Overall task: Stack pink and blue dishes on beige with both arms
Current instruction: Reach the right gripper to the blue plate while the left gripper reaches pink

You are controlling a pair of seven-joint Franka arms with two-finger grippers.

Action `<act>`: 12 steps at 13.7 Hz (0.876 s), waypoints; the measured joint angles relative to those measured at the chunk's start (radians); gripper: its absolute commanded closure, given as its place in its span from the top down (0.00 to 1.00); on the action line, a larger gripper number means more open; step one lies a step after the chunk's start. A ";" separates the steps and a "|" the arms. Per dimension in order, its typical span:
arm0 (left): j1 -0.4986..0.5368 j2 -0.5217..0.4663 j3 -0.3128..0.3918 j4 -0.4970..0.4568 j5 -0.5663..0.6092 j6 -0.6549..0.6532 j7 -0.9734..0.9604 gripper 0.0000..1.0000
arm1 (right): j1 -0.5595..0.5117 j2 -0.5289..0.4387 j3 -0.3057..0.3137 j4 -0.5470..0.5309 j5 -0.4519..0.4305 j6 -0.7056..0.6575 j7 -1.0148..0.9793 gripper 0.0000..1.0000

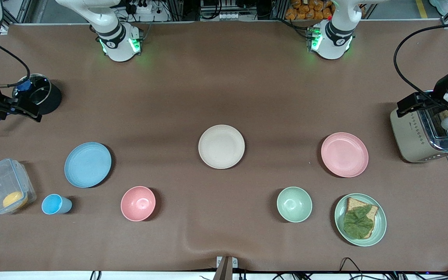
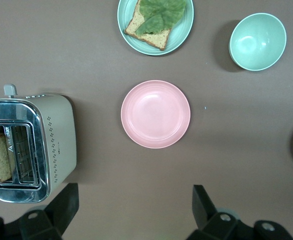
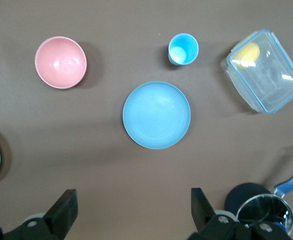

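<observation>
Blue plate (image 1: 88, 164): nearest, right arm's end.
Beige plate (image 1: 221, 146): centre.
Pink plate (image 1: 344, 154): left arm's end.
Left gripper (image 2: 134, 210): open, above worktop (image 1: 224, 77).
Right gripper (image 3: 134, 212): open, above worktop.

I saw the beige plate (image 1: 221, 146) lying flat and bare at the middle of the table, round and matte with a raised rim. The pink plate (image 1: 344, 154) lay flat toward the left arm's end, well apart from the beige one, its face bare (image 2: 155, 114). The blue plate (image 1: 88, 164) lay flat toward the right arm's end, also well apart, a little nearer the front camera than the other two (image 3: 156, 115). All three matched in size, and none was stacked.
</observation>
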 measured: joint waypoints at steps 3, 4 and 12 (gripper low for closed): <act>0.000 0.000 -0.001 0.000 0.000 0.000 0.000 1.00 | -0.001 -0.013 -0.001 0.005 0.001 -0.066 0.000 1.00; 0.000 0.000 -0.001 0.000 0.000 0.000 0.000 1.00 | -0.001 -0.021 0.000 0.005 0.001 -0.080 0.000 1.00; 0.033 0.057 0.000 -0.057 0.000 0.016 0.082 1.00 | -0.045 0.099 -0.004 -0.150 0.001 0.003 0.000 1.00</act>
